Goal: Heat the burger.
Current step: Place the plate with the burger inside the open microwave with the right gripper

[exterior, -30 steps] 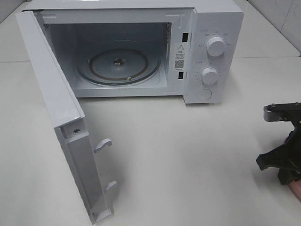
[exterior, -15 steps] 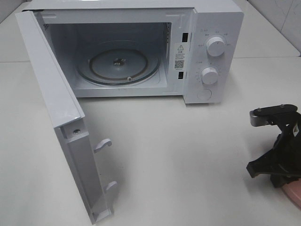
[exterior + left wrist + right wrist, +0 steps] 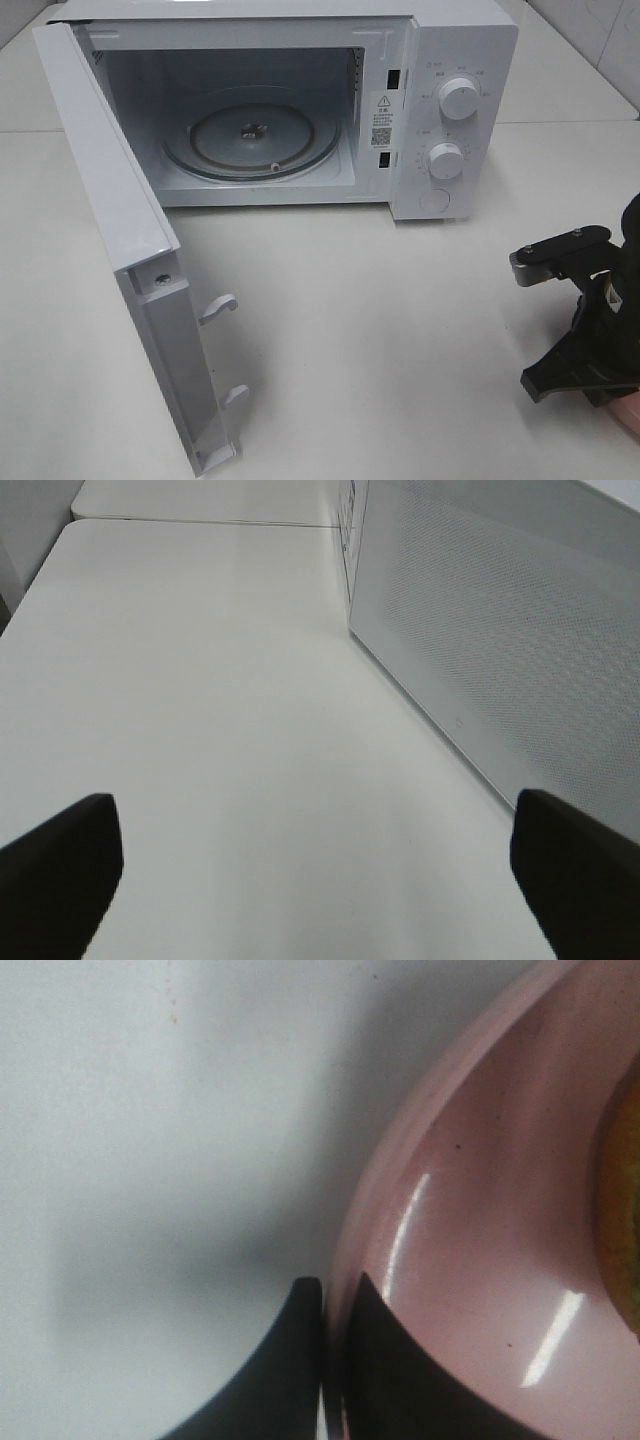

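nearest the camera, at the lower right edge of the high view, the right gripper (image 3: 323, 1298) is down at the table (image 3: 400, 330); its black fingers are drawn together on the rim of the pink plate (image 3: 470, 1210), one finger outside the rim and one inside, as the wrist view shows; in the high view only a sliver of that plate shows in the corner, the rest cut off by the frame or hidden under the arm; the burger (image 3: 625, 1210) sits on the plate, seen only as a narrow orange-brown strip at the border of the wrist view; its bun and filling layers cannot be made out, and the high view does not show it.

the left gripper (image 3: 318, 870) stands wide apart, holding nothing, above the table just beside the meshed outer face of the microwave door (image 3: 100, 170); this gripper lies outside the high view; the door is swung open toward the camera, with two latch hooks (image 3: 218, 308) on its free edge.

farther back, the white microwave (image 3: 450, 40) has its cavity exposed, the glass turntable (image 3: 250, 140) inside; two knobs (image 3: 459, 98) sit on the panel; the printed labels are too small to read.
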You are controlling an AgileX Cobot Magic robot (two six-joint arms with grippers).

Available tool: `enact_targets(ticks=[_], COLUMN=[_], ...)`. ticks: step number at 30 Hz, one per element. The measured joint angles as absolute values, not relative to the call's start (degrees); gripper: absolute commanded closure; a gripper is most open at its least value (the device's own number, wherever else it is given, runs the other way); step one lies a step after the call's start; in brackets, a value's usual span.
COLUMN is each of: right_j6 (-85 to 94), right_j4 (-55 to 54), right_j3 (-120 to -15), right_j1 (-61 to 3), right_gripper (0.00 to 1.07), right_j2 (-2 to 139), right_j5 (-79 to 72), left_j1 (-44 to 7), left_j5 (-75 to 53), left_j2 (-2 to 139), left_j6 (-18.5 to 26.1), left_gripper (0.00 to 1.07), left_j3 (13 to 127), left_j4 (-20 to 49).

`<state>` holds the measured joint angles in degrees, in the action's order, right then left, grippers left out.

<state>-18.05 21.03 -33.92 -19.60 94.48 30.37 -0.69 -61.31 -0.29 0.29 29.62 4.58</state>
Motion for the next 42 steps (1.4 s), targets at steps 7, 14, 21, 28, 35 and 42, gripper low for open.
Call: enact_targets(ticks=[7,14,21,28,35,42], right_j6=[-19.82,-20.23,-20.40,-20.34,-18.28,-17.25], right_j4=[23.78,27.50,29.79,30.94,31.17,31.68], right_j3=[-33.46,-33.40,-33.40,-33.40,-33.35,-33.35], right_j1=[-20.74,-20.74,-20.74,-20.86,-23.61,-29.05], right_gripper=[1.07,1.07,1.07,1.07,1.07,1.07], right_j2=[91.62,87.43,84.00,79.76,75.23,71.79], right_j5=[32.14,35.87,37.99,41.60,44.23,47.04], left_j1=[-0.69,-0.69,-0.69,-0.69,-0.69,-0.69], left_j5=[-61.31,-61.31,-61.31,-61.31,-61.31,-61.31], left_j2=[-0.29,-0.29,-0.29,-0.29,-0.29,-0.29], left_j6=[0.29,0.29,0.29,0.29,0.29,0.29], left_gripper=[0.09,0.09,0.09,0.09,0.09,0.09], left_j3=[29.62,29.62,29.62,29.62,29.62,29.62], left_j4=[4.58,4.58,4.58,4.58,4.58,4.58])
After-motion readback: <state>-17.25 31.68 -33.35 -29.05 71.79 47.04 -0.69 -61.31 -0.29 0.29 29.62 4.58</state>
